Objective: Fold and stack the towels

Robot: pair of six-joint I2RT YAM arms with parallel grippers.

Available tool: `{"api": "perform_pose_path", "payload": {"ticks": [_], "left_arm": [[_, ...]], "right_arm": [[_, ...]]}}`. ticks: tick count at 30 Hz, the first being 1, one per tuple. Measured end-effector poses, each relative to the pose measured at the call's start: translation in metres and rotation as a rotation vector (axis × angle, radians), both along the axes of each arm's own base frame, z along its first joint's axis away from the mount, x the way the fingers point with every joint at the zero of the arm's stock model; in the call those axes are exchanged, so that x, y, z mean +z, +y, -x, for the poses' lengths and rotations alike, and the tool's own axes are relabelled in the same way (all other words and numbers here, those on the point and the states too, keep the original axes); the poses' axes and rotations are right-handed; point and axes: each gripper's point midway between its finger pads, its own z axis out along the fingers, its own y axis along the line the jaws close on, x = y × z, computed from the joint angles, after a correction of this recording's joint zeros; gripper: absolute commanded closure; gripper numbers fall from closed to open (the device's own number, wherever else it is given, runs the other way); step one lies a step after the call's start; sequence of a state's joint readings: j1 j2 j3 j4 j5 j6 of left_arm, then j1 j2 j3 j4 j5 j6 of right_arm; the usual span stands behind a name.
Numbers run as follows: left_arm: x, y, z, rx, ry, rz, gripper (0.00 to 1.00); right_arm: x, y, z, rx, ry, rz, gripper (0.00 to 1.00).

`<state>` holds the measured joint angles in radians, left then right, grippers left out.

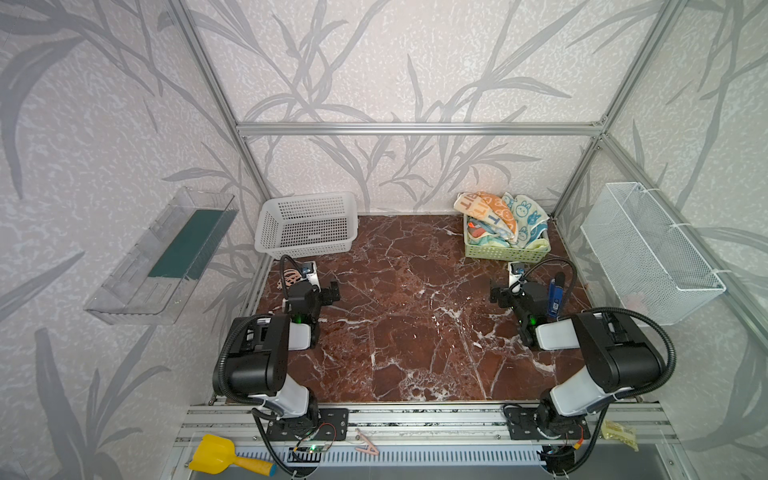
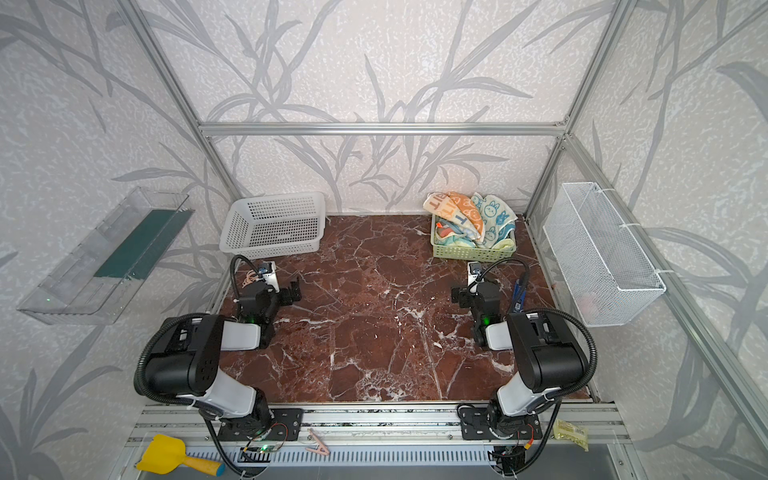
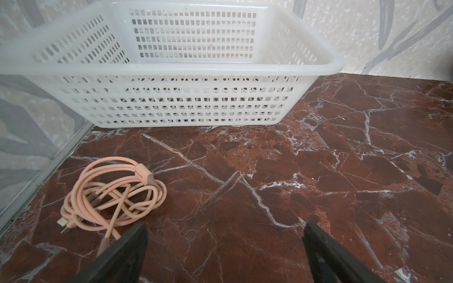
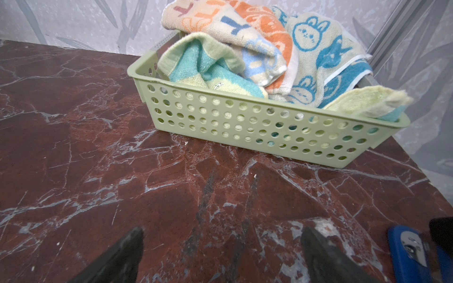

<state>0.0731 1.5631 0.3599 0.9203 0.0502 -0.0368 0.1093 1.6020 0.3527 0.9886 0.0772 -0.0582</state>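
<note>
I log the table (image 1: pixel 395 340) as a red-brown marble-patterned top with white veins. A white perforated basket (image 1: pixel 305 249) stands at its far left corner and a green perforated basket (image 1: pixel 505 252) at its far right corner. A coiled pink cable (image 3: pixel 143 172) lies by the left edge near the white basket. A blue object (image 1: pixel 554 297) that I cannot identify lies by the right edge.

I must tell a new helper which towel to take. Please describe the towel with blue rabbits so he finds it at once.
On the red marble table, in the far right corner, a green basket holds a heap of towels. The rabbit towel lies at the heap's right end. Only it is pale with blue rabbit faces; beside it lies an orange towel.
</note>
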Motion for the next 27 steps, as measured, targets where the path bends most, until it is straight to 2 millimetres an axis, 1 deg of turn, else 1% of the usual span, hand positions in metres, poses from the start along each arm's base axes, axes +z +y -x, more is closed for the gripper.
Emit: {"api": "perform_pose_path", "payload": {"ticks": [5,6,8,10,11,13,15,16,18,19,21,23,24,25,27], "left_arm": [[0.003,0.001,0.000,0.007,-0.005,-0.004,0.02],[0.005,0.002,0.002,0.015,-0.004,-0.008,0.02],[0.019,0.002,0.006,0.027,-0.012,-0.016,0.03],[0.046,0.002,0.006,0.040,-0.043,-0.014,0.04],[0.064,0.002,0.002,0.045,-0.073,-0.002,0.05],[0.099,0.000,-0.008,0.045,-0.136,0.028,0.09],[0.124,-0.006,-0.019,0.028,-0.160,0.073,0.13],[0.133,-0.012,-0.026,0.012,-0.154,0.097,0.13],[0.146,-0.030,-0.041,-0.034,-0.130,0.140,0.17],[0.151,-0.045,-0.051,-0.072,-0.108,0.167,0.21],[0.156,-0.078,-0.071,-0.163,-0.052,0.228,0.27],[0.155,-0.114,-0.091,-0.250,0.020,0.280,0.29],[0.152,-0.136,-0.102,-0.301,0.061,0.304,0.29],[0.149,-0.156,-0.108,-0.343,0.095,0.321,0.29],[0.137,-0.193,-0.114,-0.417,0.164,0.343,0.29]], "right_arm": [[0.002,0.000,0.001,-0.001,0.000,0.000,0.01],[0.005,0.000,0.002,-0.001,0.001,0.000,0.00],[0.020,-0.001,0.005,-0.005,-0.010,0.001,0.03],[0.048,-0.003,0.004,-0.021,-0.029,-0.004,0.06],[0.064,-0.004,0.000,-0.028,-0.042,-0.008,0.07],[0.109,-0.004,-0.013,-0.045,-0.086,-0.025,0.10],[0.144,-0.004,-0.030,-0.058,-0.096,-0.033,0.13],[0.162,-0.003,-0.040,-0.066,-0.091,-0.038,0.15],[0.186,-0.001,-0.062,-0.076,-0.062,-0.040,0.20],[0.195,0.000,-0.076,-0.085,-0.036,-0.043,0.21],[0.203,0.002,-0.104,-0.108,0.020,-0.043,0.23],[0.200,0.005,-0.131,-0.126,0.082,-0.045,0.23],[0.193,0.007,-0.145,-0.132,0.118,-0.041,0.23],[0.183,0.009,-0.157,-0.141,0.159,-0.032,0.23],[0.161,0.015,-0.177,-0.145,0.234,-0.011,0.21]]}}
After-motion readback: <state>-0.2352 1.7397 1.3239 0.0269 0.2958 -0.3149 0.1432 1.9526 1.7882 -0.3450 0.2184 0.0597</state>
